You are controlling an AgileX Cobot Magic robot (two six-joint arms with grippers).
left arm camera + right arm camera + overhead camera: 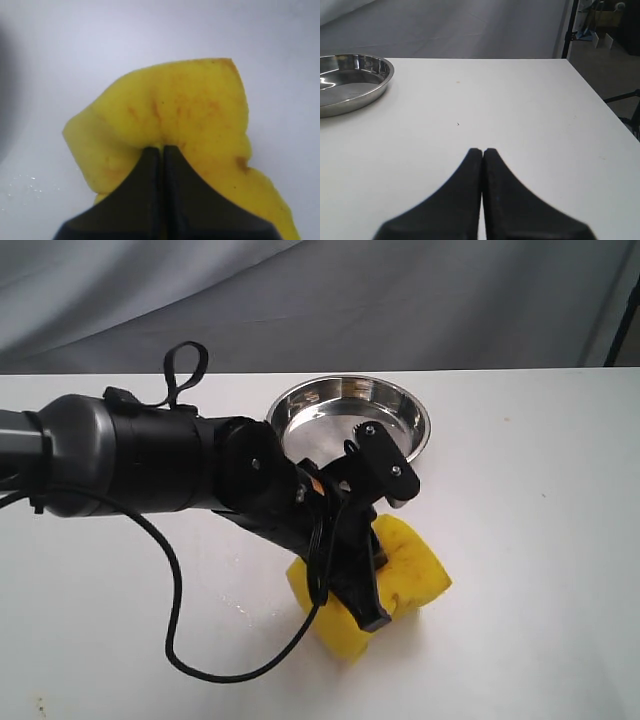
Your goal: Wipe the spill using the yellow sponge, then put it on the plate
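One thick yellow foam sponge, pinched thin by left gripper; springy foam, liable to slip out short of round steel plate; right gripper pressed together.

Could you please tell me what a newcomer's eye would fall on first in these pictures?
The bright yellow sponge stands out, squeezed between the shut left fingers near the middle of the white table, its foam flecked with orange. Just behind it sits the shiny plate, and the big black left arm fills the left of the exterior view.
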